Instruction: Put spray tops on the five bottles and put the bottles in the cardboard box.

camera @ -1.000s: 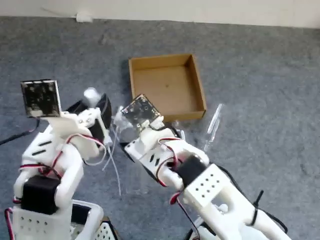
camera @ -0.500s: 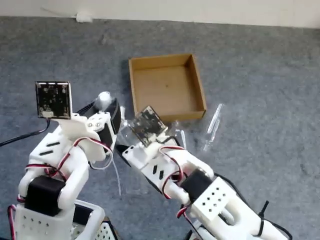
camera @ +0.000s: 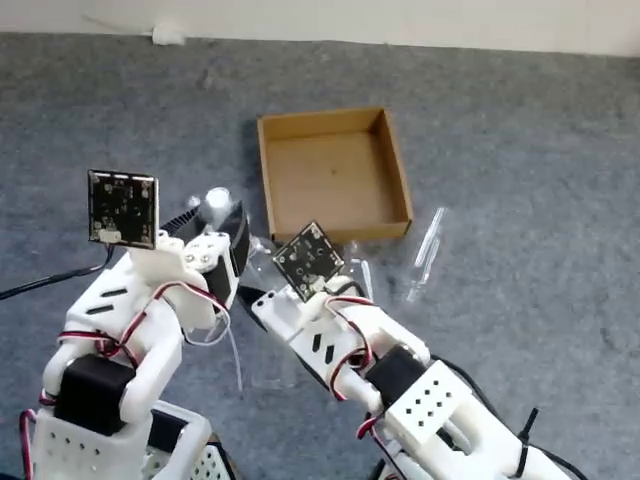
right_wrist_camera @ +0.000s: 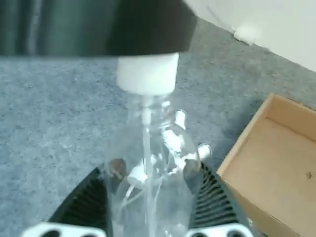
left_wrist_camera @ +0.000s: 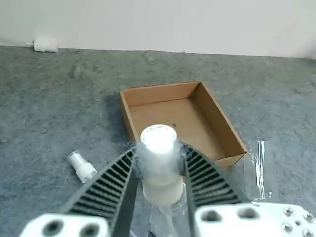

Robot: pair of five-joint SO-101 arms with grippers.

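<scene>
My left gripper is shut on a white spray top; in the high view the left gripper holds the spray top left of the cardboard box. My right gripper is shut on a clear bottle, held upright. The spray top sits on the bottle's neck, with its dip tube running down inside. In the high view the right gripper is just below and right of the left one. The box is open and holds nothing.
A second clear bottle lies on the grey carpet right of the box. A loose white spray top lies on the carpet left of the box. Another clear bottle lies between the two arms. A small white object rests by the far wall.
My left arm has carried the spray top to the right, toward the bottle. My right arm has stayed nearly in place with the bottle.
</scene>
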